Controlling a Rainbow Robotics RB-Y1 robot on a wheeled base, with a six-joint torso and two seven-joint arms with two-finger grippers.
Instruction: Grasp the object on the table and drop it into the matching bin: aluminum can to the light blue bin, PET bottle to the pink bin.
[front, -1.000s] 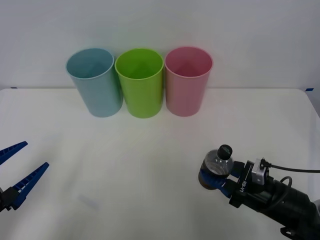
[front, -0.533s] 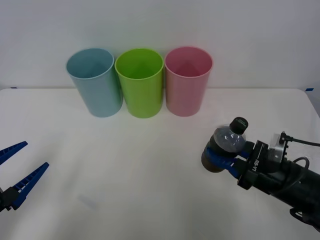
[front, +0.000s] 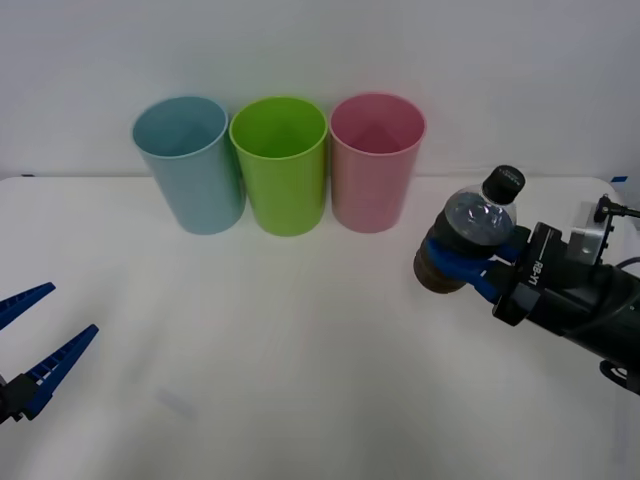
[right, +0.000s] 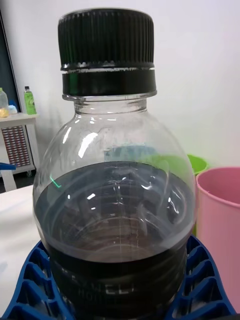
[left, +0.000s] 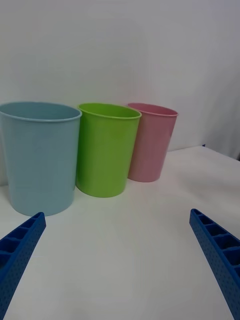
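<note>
Right gripper (front: 462, 262) has its blue ribbed fingers (right: 30, 285) clamped round the dark lower half of the small clear plastic PET bottle with the black cap (front: 472, 236). Bottle is lifted clear of the wide white table (front: 300, 340), tilted with its cap up and away from the robot, to the right of and nearer the robot than the tall round pink plastic bin (front: 374, 160), not over it yet. Low grip on the body looks deliberate: cap and neck stay free, so the bottle can slip out cleanly once the fingers part. Carrying it raised looks meant to clear the bin rim, since the bins are much taller than the bottle. Likely step in hand: transport toward the pink bin; the drop is not yet done.

Left gripper (front: 38, 335) hovers well above the near left edge of the table, fingers spread wide, holding nothing, well apart from everything. Looks parked.

Count: one bottle, three bins, two grippers. Bins stand in a row at the far side of the table, openings up, close beside one another: tall round light blue plastic bin (front: 188, 165) on the left, green plastic bin of like shape (front: 280, 165) in the middle, pink on the right. Insides, as far as visible, look empty. No can seen on the table.
</note>
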